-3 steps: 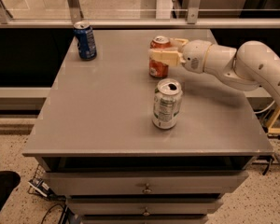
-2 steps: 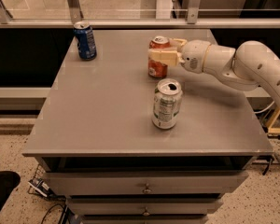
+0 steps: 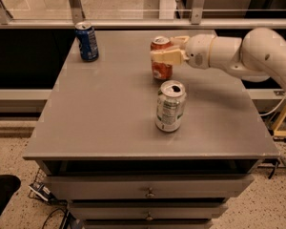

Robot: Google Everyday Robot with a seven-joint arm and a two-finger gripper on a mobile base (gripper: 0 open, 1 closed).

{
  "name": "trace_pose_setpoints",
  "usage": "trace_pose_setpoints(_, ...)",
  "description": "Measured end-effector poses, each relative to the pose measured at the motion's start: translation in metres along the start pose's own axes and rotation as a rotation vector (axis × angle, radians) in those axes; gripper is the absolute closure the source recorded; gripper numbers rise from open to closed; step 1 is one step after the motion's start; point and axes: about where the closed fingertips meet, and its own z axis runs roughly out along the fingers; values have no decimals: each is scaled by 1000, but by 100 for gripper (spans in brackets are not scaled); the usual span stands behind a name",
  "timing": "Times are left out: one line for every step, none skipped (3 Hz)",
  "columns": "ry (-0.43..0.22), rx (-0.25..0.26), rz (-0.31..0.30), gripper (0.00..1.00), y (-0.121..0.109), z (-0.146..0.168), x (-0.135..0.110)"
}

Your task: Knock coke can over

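The coke can (image 3: 162, 70), red-orange with a silver top, stands upright at the back middle of the grey table (image 3: 105, 109). My gripper (image 3: 163, 48) reaches in from the right on a white arm (image 3: 257, 51). It is closed around the can's upper part. One cream finger (image 3: 164, 57) crosses the can's front and the other (image 3: 180, 39) lies behind its top. The fingers touch the can.
A silver can with a label (image 3: 170, 106) stands upright just in front of the coke can. A blue can (image 3: 87, 42) stands at the table's back left corner. Drawers (image 3: 148, 192) sit below the tabletop. A rail (image 3: 133, 23) runs behind the table.
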Motion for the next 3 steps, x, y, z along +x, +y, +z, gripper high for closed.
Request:
trace_pose_setpoints(212,-26,-108,100,6,-8,-21)
trace_pose_setpoints(422,-33,-191,100,-1,-21,-20)
trace_pose_setpoints(632,-23,-297,100,-1,-28,-9)
